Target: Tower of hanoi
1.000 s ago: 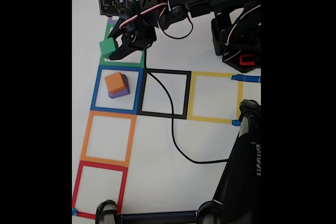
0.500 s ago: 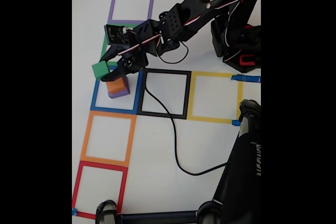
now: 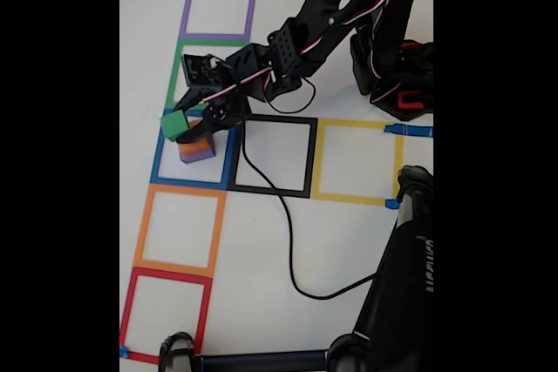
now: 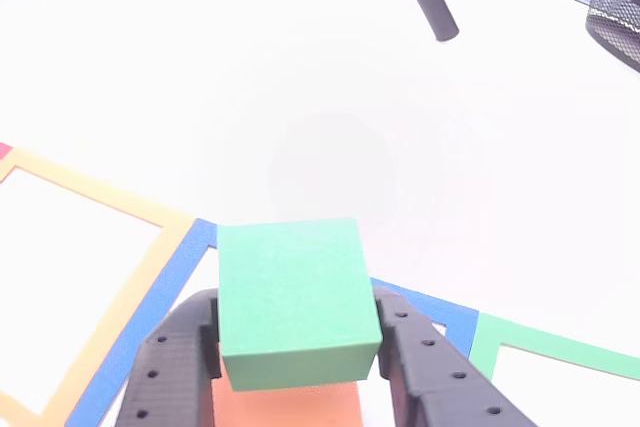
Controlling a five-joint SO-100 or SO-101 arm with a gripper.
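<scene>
My gripper (image 3: 187,131) is shut on the green cube (image 3: 174,125) and holds it over the stack in the blue tape square (image 3: 158,159). That stack is an orange cube (image 3: 199,141) on a purple cube (image 3: 199,154). In the other view the green cube (image 4: 293,302) sits between my two black fingers (image 4: 420,372), with the orange cube (image 4: 290,407) showing just below it. Whether green touches orange I cannot tell. The green cube hangs toward the stack's upper-left in the fixed view.
Tape squares lie on the white table: purple (image 3: 185,15), green (image 3: 172,76), black (image 3: 311,158), yellow (image 3: 318,163), orange (image 3: 139,233), red (image 3: 129,311). A black cable (image 3: 283,224) crosses the table. The arm's base (image 3: 397,76) stands at the upper right; a black stand (image 3: 401,285) at the lower right.
The gripper carried the green cube from the green square down to the blue square, then shifted it right over the orange-and-purple stack.
</scene>
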